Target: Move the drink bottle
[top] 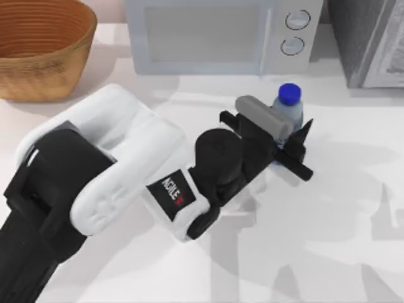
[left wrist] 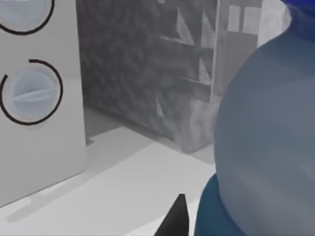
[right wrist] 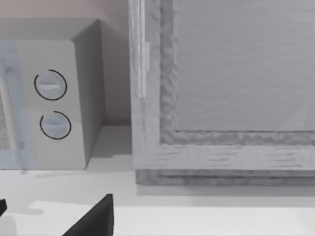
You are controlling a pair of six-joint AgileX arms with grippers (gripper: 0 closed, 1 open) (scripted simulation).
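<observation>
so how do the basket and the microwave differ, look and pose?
The basket is brown, round, ribbed and open-topped; the microwave is a pale grey closed box with two round dials. The basket sits at the table's back left corner, the microwave at back centre. Both stand upright on the table, apart from the left gripper.

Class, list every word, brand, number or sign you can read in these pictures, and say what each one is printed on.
"AGILEX", white letters on a black patch with a small red mark, on the left arm.
The drink bottle label: no print can be read.
The microwave dials: no numbers or words visible.
</observation>
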